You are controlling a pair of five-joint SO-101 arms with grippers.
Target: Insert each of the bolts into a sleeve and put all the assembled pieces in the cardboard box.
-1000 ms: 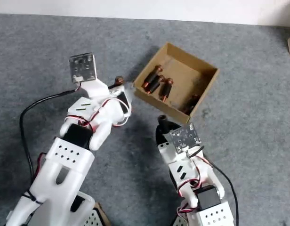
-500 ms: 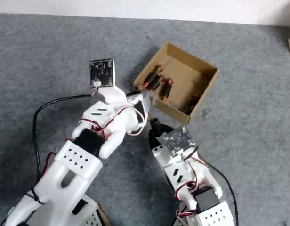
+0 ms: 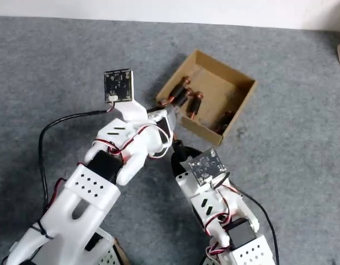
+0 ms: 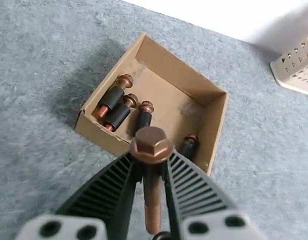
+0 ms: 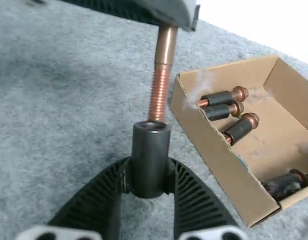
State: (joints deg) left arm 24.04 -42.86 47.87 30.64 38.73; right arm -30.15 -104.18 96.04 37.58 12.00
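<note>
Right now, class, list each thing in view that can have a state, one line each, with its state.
bolt: gripped in the left gripper, threaded tip at the mouth of the sleeve, not seated.
sleeve: gripped in the right gripper, bore open toward the bolt.
cardboard box: open-topped, holding four assembled pieces.
assembled pieces: each fully joined, lying down.

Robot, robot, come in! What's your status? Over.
Left gripper shut on bolt, right gripper shut on sleeve. Bolt tip at sleeve mouth. Nothing blocking. Cardboard box close by.
</note>
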